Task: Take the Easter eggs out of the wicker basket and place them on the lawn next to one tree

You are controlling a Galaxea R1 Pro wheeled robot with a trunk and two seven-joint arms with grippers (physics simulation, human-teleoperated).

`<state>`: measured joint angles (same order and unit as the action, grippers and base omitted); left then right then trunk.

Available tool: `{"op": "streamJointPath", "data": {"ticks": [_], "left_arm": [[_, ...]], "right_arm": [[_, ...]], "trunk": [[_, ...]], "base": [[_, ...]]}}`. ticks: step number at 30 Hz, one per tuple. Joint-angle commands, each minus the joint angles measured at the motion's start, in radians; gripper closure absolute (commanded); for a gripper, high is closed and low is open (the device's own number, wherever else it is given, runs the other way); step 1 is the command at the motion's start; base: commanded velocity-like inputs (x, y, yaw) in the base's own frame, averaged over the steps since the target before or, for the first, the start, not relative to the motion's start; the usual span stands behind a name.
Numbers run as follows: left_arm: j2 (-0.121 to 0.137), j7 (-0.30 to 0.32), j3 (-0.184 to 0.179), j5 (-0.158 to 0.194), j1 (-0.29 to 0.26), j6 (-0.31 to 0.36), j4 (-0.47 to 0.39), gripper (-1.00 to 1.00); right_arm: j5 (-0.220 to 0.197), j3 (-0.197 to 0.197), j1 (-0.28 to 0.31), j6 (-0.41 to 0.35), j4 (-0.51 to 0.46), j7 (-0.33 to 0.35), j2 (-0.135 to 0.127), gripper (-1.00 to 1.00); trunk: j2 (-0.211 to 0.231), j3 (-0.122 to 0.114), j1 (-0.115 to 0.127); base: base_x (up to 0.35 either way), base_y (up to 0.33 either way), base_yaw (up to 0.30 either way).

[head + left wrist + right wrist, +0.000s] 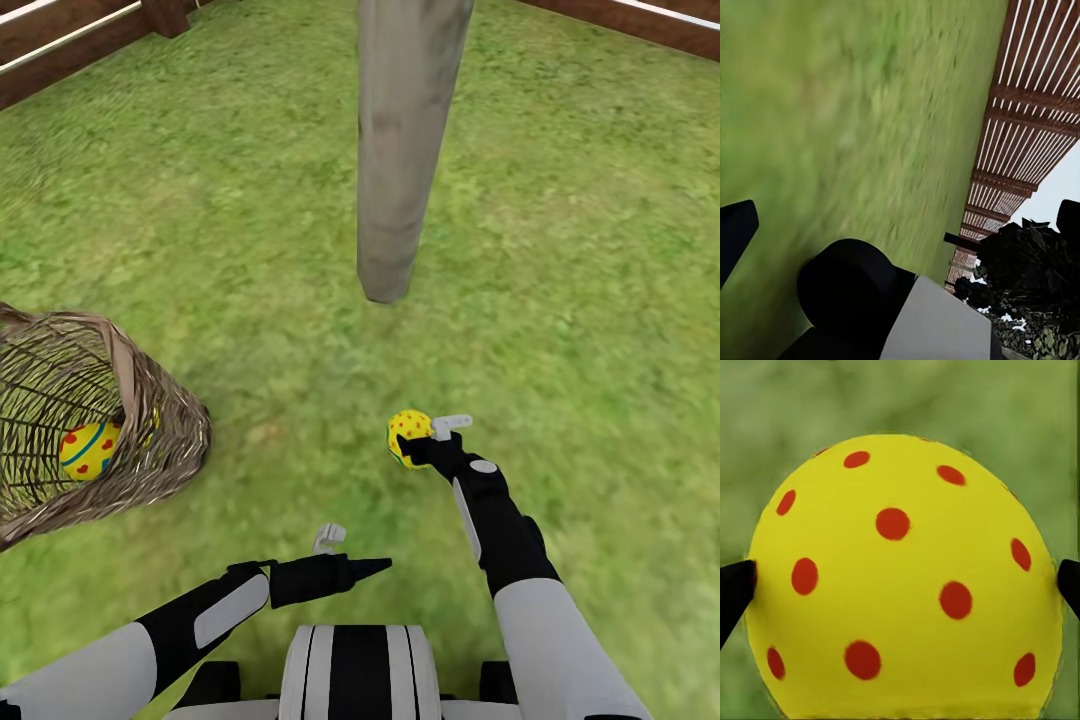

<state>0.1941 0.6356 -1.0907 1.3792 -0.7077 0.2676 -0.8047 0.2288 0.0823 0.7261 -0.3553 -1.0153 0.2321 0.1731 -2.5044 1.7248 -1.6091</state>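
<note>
From the head camera I see the wicker basket (95, 425) at the left edge, standing upright on the lawn (250, 200) and cut off by the frame. Through its weave one Easter egg (90, 450) with a blue band and red marks shows inside; I cannot tell whether another egg lies behind it. The tree trunk (405, 150) stands ahead in the middle, its top cut off. My right gripper (412, 443) holds a yellow dotted egg (408, 432) low over the grass, between me and the trunk, well apart from the basket. My left gripper (375, 568) points to the right, near my trunk; from here its fingers look together, but I cannot be sure.

In the left wrist camera the grass is blurred. One dark fingertip (735, 236) shows at one edge and a second dark tip at the opposite edge, so the fingers stand wide apart with nothing between them. A brown slat fence (1020, 127) and dark foliage (1027, 277) are behind.

In the right wrist camera the dotted egg (904, 581) is very near, and both black fingertips (735, 589) press on its two sides. I read no writing on it.
</note>
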Motion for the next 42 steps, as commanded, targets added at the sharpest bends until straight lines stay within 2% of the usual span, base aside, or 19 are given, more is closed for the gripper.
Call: {"op": "streamJointPath", "data": {"ticks": [1,25,32,42], "left_arm": [[0.001,0.001,-0.003,0.011,-0.001,0.007,-0.001,-1.0],[0.002,0.001,-0.005,0.015,-0.001,0.005,0.001,-1.0],[0.001,0.0,-0.004,0.018,-0.001,0.01,0.001,-1.0],[0.001,-0.001,-0.005,0.018,-0.001,0.012,-0.001,-1.0]], "right_arm": [[0.01,0.005,0.0,-0.004,-0.002,0.009,0.001,-1.0],[0.009,0.004,0.0,-0.005,-0.003,0.01,0.001,-1.0],[0.008,0.004,0.0,-0.004,-0.005,0.012,0.001,-1.0],[0.007,0.004,0.0,-0.003,-0.005,0.012,0.001,-1.0]], "trunk": [[0.0,0.001,0.0],[0.0,0.001,0.0],[0.001,-0.027,0.003],[0.004,-0.081,0.008]], "base": [[0.0,0.0,0.0],[0.0,0.0,0.0],[0.0,0.0,0.0],[0.0,0.0,0.0]]}}
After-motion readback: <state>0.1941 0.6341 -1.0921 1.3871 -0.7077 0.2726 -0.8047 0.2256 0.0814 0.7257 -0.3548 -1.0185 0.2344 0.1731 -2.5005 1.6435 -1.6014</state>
